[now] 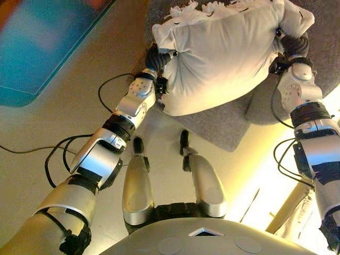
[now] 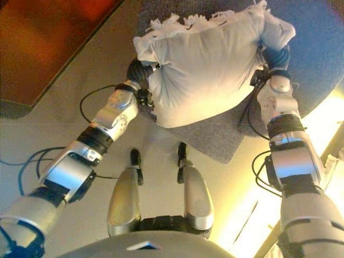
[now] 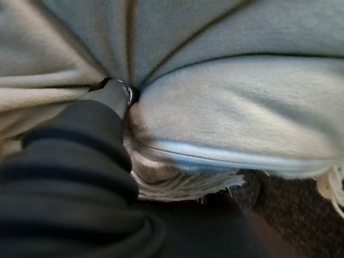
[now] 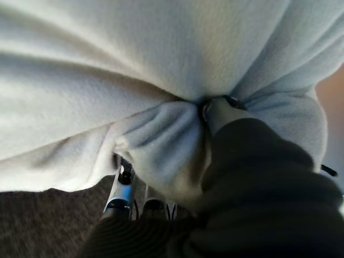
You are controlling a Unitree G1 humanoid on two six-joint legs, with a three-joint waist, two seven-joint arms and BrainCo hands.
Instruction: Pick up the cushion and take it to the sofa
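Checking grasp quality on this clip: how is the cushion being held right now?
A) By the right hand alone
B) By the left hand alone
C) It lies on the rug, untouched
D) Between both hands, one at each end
D: the pale cushion sits between the left hand and the right hand, one at each end, and both wrist views show the thumbs digging into the fabric, above the grey rug.

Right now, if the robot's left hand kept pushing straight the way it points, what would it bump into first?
The cushion. The left hand is already pressed into its side, the fabric bunched around it, so nothing lies between them. Farther along is probably just more cushion, then the right hand, though depth is unclear.
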